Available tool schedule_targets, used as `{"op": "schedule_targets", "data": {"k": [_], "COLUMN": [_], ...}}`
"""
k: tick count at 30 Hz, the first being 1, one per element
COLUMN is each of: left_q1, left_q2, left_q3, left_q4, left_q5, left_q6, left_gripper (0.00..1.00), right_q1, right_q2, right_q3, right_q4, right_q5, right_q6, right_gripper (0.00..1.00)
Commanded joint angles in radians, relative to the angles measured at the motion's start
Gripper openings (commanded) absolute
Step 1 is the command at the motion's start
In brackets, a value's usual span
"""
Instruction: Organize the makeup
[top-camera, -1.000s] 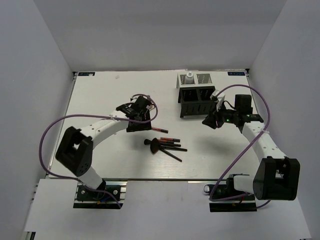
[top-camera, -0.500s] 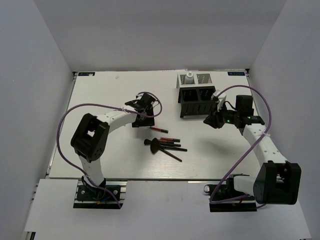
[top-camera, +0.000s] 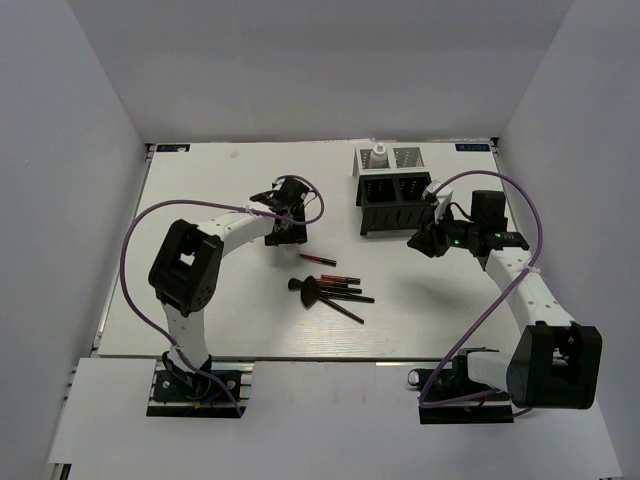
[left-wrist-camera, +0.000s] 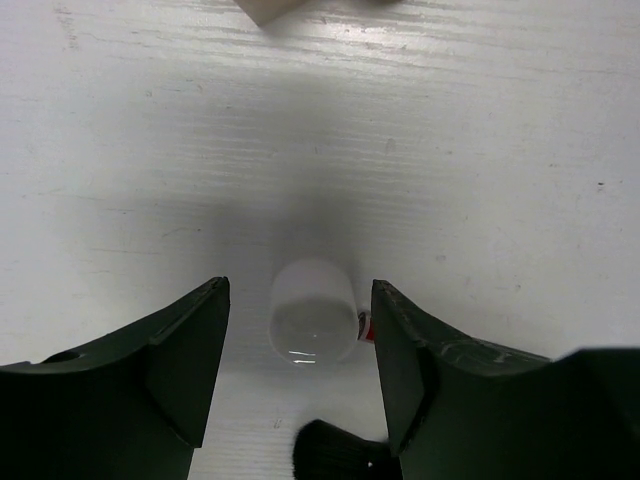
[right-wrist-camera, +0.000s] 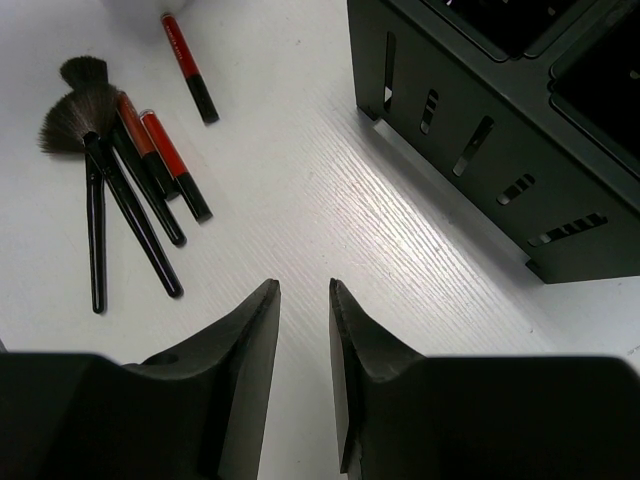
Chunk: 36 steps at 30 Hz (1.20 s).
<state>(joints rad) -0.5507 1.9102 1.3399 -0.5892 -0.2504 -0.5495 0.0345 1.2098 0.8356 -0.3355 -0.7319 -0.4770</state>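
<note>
A tiny white jar stands on the table between the fingers of my left gripper, which is open with a gap on each side of the jar. In the top view the jar shows just below the left gripper. Black brushes and red-and-black pencils lie in a loose fan mid-table, and one pencil lies apart. A white-capped bottle stands in the white box behind the black one. My right gripper hovers over bare table, its jaws narrowly open and empty, right of the brushes.
The black box has a perforated wall and stands just beyond my right gripper. A tan corner shows at the top of the left wrist view. A brush tip lies near the left fingers. Purple cables loop over both arms.
My left gripper has moved right and away from the near edge, its elbow swinging in, and its jaws have narrowed around the jar. The right jaws have narrowed; that arm stayed put.
</note>
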Motion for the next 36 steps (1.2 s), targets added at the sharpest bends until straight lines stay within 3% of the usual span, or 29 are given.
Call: {"op": "schedule_targets", "data": {"k": [1,16,36], "left_q1": [0.003,0.003,-0.015], "left_q2": [-0.033,-0.033,-0.022], "left_q3": [0.018,-0.008,-0.022], "left_q4": [-0.018,-0.023,-0.041], "left_q5": [0.008,0.034,0.043], "left_q6": [0.01,0.008,0.003], "left_gripper": [0.69,0.62,0.65], "right_q1": [-0.004,-0.002,-0.002], "right_q2": [-0.009,0.0,-0.001], "right_q3": [0.007,0.016,0.016], "right_q4": [0.024,0.023,0.032], "right_q5": [-0.001,0.0,0.0], "right_q6": [0.009,0.014,0.015], "right_gripper": [0.32,0.32,0.33]}}
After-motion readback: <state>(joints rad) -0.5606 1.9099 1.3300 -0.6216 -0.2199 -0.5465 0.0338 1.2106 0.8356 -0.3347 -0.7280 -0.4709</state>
